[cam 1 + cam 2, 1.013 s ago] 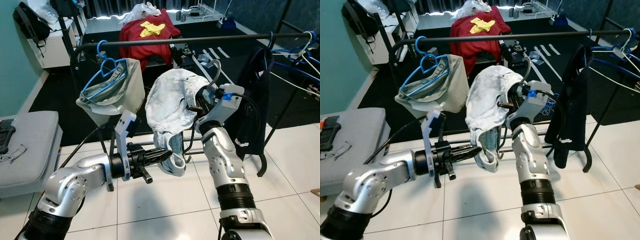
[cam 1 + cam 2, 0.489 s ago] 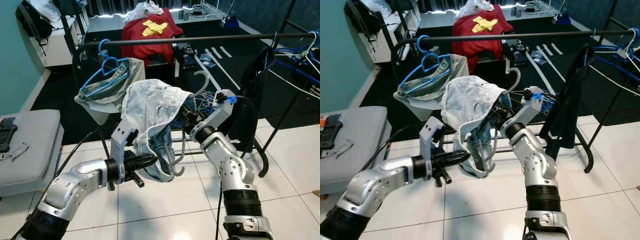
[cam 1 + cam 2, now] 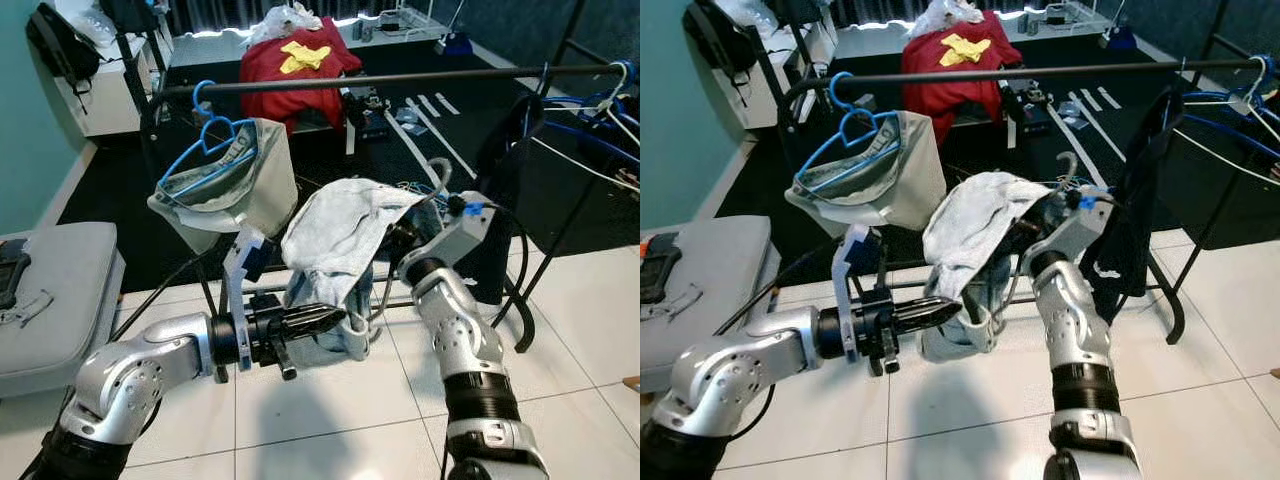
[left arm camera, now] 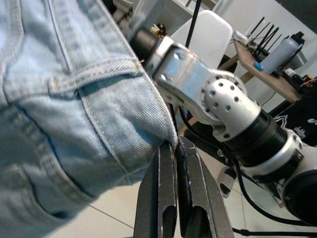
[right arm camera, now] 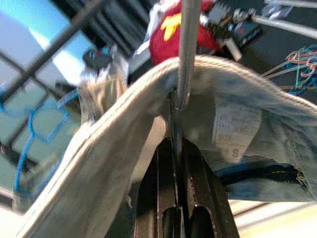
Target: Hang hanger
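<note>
A grey hanger [image 3: 432,180] with light blue jeans [image 3: 340,235] draped on it is held low in front of the black rail [image 3: 400,78], well below it. The right claw [image 5: 174,148] is clenched on the hanger's wire, just under the hook. The left claw [image 4: 176,153] is pinched shut on a bottom edge of the jeans. To do this step well, the hanger should be lifted higher than the rail, with the hook kept upright and turned toward it. A free spot can be seen between the blue hanger [image 3: 205,140] and the dark clothes [image 3: 500,200]. The jeans should be let go by the left claw only once the hook sits on the rail.
</note>
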`<state>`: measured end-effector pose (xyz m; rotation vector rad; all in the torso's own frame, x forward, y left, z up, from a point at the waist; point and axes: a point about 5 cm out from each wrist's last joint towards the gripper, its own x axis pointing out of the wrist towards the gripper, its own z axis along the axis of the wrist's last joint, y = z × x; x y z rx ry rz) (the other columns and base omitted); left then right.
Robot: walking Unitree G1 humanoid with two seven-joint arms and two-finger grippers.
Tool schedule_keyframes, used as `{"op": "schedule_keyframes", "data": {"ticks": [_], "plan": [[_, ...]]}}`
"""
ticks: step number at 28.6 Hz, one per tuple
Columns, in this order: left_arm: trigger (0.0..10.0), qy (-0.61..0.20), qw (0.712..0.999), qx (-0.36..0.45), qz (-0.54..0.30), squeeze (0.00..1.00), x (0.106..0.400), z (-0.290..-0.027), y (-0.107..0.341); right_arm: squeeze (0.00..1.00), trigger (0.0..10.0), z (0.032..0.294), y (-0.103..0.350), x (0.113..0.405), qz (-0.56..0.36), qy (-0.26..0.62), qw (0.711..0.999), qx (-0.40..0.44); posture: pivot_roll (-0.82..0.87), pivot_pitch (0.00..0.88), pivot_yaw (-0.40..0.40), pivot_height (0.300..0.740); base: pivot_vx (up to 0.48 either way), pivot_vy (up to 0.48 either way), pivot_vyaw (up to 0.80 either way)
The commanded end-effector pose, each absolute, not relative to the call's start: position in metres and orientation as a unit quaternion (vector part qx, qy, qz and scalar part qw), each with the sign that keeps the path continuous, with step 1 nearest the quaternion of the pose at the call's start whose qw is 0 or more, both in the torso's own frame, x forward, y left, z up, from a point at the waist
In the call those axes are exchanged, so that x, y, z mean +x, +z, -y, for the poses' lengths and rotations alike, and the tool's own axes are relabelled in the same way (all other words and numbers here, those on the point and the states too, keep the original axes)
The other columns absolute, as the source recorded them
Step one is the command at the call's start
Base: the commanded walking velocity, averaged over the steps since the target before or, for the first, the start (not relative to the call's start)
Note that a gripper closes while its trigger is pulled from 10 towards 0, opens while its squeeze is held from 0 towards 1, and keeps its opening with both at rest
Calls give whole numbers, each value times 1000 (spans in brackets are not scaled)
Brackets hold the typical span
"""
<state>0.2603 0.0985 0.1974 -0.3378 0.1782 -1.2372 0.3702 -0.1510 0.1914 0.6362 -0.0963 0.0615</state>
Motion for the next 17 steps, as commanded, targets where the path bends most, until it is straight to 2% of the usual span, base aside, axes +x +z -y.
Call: {"op": "schedule_keyframes", "data": {"ticks": [1,4,9,10,12,13,15,17], "plan": [[0,-606,776,-160,-75,0,253,-92,203,0,10000,153,198,371,70,17,942,329,-12,75,59,740,0,0,0],[0,-610,771,-167,-77,0,252,-86,202,0,10000,153,206,376,98,3,929,357,-12,79,58,740,0,0,0],[0,-610,770,-170,-77,0,252,-85,202,0,10000,152,207,377,100,3,928,359,-11,79,58,740,0,0,0],[0,-606,771,-179,-74,0,254,-81,204,0,10000,142,206,377,101,12,933,346,-12,82,57,740,0,0,0],[0,-606,771,-179,-74,0,254,-81,204,0,10000,142,206,377,101,12,933,346,-12,82,57,740,0,0,0],[0,-602,773,-188,-67,0,257,-75,207,0,10000,131,204,377,98,25,938,330,-14,82,56,740,0,0,0],[0,-602,773,-188,-67,0,257,-75,207,0,10000,131,204,377,98,25,938,330,-14,82,56,740,0,0,0],[0,-548,815,-186,-42,0,278,-66,211,0,10000,93,193,367,73,100,952,279,-13,84,53,740,0,0,0]]}}
